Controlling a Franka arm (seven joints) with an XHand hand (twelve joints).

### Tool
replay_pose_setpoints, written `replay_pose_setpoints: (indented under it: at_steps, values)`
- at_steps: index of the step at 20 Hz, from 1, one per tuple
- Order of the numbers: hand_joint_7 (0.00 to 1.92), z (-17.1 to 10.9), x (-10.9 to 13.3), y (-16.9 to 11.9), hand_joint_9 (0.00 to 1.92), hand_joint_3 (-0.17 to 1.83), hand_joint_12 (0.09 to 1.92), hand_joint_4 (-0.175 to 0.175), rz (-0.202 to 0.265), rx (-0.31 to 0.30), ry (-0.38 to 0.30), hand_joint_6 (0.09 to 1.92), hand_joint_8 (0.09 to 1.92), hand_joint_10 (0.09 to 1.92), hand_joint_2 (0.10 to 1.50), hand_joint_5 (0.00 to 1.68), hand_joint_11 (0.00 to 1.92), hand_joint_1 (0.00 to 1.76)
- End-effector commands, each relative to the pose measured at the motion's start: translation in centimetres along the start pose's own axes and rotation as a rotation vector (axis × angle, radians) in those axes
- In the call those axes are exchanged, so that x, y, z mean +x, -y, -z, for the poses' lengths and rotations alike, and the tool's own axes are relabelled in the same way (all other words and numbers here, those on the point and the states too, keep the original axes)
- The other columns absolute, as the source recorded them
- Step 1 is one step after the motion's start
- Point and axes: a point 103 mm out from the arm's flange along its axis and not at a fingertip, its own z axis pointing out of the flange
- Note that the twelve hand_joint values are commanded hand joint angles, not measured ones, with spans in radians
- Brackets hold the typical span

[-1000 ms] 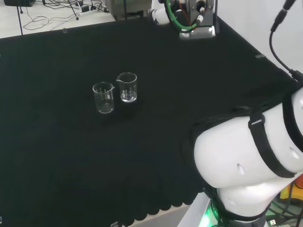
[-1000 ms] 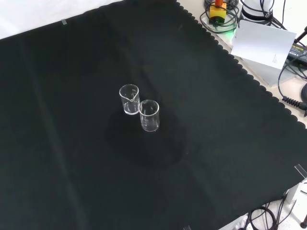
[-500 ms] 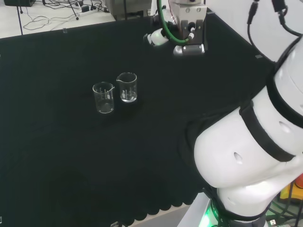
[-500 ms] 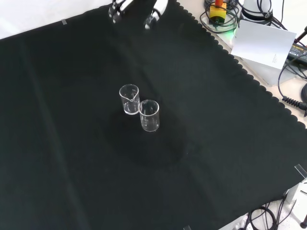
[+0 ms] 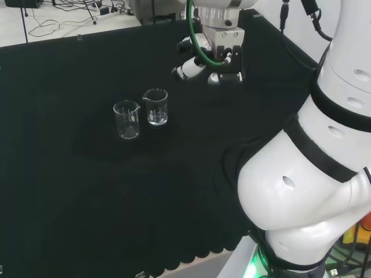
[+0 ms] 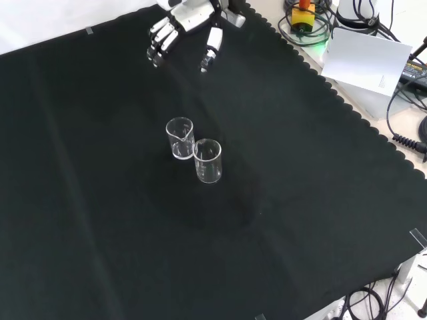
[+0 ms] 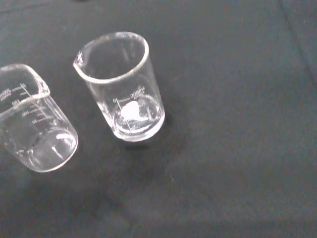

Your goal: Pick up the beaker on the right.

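Note:
Two clear glass beakers stand side by side on the black cloth, almost touching. In the head view the right beaker (image 5: 155,107) stands beside the left beaker (image 5: 127,119). The front view shows the same pair as the farther beaker (image 6: 180,138) and the nearer beaker (image 6: 208,161). My hand (image 5: 191,68) hovers to the right of the pair in the head view, apart from both. Seen from the front, the hand (image 6: 181,23) hangs beyond the beakers, open, with fingers and thumb spread and nothing in it. The wrist view shows one beaker (image 7: 124,89) with a little clear liquid in it whole and a second beaker (image 7: 34,129) partly cut off.
The arm's big white links (image 5: 301,191) stand at the head view's right. Past the cloth's scalloped edge (image 6: 333,93) in the front view lie cables, a white box (image 6: 367,63) and other gear. Bare cloth surrounds the beakers.
The hand has come in from the front view's top and moved toward the beakers, spreading into view. The arm's links have swung. Both beakers stay put.

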Motion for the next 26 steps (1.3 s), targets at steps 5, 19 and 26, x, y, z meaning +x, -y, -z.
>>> replay_pose_setpoints:
  at_steps: [5,19,26]
  values:
    - [0.1,-4.1,0.6,-4.2,0.26,0.48,1.39,-0.01,0.121,0.02,-0.126,0.09,0.57,0.68,0.69,0.3,0.0,0.76]
    - [0.1,-7.7,0.3,-6.2,0.28,0.51,1.39,-0.011,0.173,0.055,-0.185,0.09,0.57,0.67,0.64,0.31,0.0,0.78]
    - [0.1,-9.3,-0.6,-7.2,0.28,0.51,1.4,-0.012,0.18,0.05,-0.242,0.09,0.56,0.67,0.62,0.3,0.0,0.77]
